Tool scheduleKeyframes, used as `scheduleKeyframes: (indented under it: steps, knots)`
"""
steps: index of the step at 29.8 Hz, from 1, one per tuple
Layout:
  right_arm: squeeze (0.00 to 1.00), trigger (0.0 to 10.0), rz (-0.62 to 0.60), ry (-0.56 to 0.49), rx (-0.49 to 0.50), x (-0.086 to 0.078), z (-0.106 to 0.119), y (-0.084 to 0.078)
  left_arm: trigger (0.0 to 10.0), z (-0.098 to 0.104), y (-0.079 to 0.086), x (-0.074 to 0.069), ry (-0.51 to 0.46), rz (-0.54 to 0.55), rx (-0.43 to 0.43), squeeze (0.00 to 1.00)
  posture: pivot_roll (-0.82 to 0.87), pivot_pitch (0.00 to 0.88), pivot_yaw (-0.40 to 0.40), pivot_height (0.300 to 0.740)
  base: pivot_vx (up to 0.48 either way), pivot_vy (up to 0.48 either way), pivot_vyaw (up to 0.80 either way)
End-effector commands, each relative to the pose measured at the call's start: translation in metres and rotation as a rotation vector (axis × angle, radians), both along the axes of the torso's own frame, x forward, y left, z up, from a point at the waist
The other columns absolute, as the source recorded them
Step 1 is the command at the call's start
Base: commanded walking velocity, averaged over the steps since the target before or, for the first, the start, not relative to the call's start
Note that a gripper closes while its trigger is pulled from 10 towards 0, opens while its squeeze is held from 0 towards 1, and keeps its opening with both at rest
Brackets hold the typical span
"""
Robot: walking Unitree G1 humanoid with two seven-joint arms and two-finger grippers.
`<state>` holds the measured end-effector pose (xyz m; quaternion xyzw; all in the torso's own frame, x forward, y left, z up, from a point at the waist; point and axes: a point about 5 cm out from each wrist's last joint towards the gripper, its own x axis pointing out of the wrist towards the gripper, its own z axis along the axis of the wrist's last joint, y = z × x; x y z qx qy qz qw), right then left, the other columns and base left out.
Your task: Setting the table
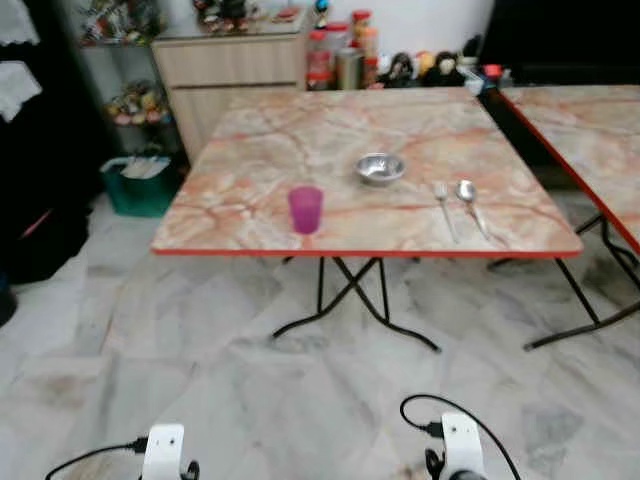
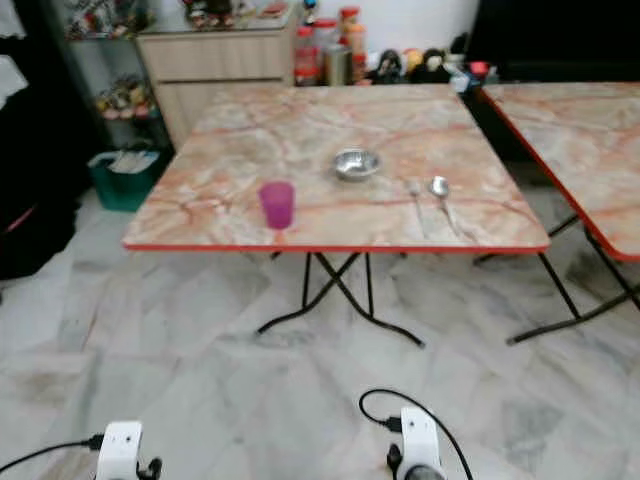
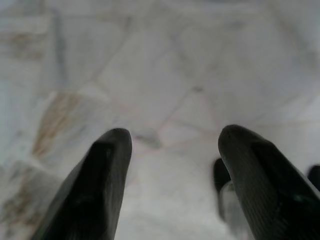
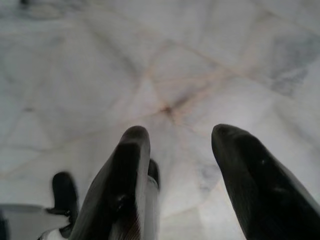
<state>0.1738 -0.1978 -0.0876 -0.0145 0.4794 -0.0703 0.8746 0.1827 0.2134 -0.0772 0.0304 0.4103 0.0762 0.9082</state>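
Pale marble floor tiles (image 1: 200,380) stretch from the robot's feet to a folding surface (image 1: 260,150) with a pink-veined marble top, a red edge and crossed black legs. On that surface stand a translucent purple cup (image 1: 306,209) near the front edge, a small steel bowl (image 1: 381,168) further back and to the right of the cup, and a fork (image 1: 444,208) and a spoon (image 1: 471,203) lying side by side towards the front right corner — close together but not touching, as far as the blur allows. A second surface (image 1: 590,140) of the same pattern stands to the right, apart from the first. Behind are a wooden cabinet (image 1: 225,70), a row of jars and bottles (image 1: 345,55) along the wall, and a green bin (image 1: 140,185) on the floor at the left.

Both arms hang low, well short of the surface. The left claw (image 3: 172,150) points down at the floor, its two black fingers (image 3: 100,185) spread wide with bare tile between them — it holds nothing and touches nothing. The right claw (image 4: 177,150) hangs the same way, fingers (image 4: 250,175) parted with a clear gap, empty, over the tiles. In the head views the white wrist housings (image 1: 163,450) and black cables (image 1: 440,405) show at the bottom edge.
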Motion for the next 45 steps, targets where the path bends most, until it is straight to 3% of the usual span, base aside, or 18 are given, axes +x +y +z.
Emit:
scheduleKeyframes:
  steps: [1,13,19,29,35,45]
  knots:
    - [0.0,10.0,-0.011,-0.027,0.014,0.008,0.003,0.004,10.0,0.0,0.008,-0.002,0.009,0.023,0.013,0.0,0.0,0.0,0.041,0.719,0.36,0.0,0.0]
    - [0.0,10.0,-0.036,-0.018,0.013,0.0,0.0,0.0,10.0,0.005,0.014,0.005,-0.009,0.021,0.024,0.0,0.0,0.0,0.057,0.719,0.361,0.0,0.0]
    - [0.0,10.0,-0.043,-0.061,0.028,0.007,0.004,-0.001,10.0,0.006,0.018,0.004,-0.009,0.028,0.03,0.0,0.01,0.0,0.064,0.719,0.362,0.0,0.0]
    - [0.0,10.0,-0.02,-0.031,0.001,0.004,0.003,-0.006,10.0,-0.001,0.008,-0.005,0.016,0.014,0.028,0.0,0.03,0.0,0.027,0.74,0.308,0.0,0.0]
    - [0.0,10.0,-0.03,-0.071,0.026,0.011,0.007,-0.008,10.0,-0.003,0.002,-0.007,0.028,0.003,0.013,0.0,0.02,0.0,0.019,0.74,0.0,0.0,0.0]
    - [0.0,10.0,-0.064,-0.136,0.025,0.026,0.017,-0.018,10.0,-0.002,-0.009,0.001,0.011,0.002,-0.014,0.0,0.02,0.0,0.004,0.74,0.0,0.0,0.0]
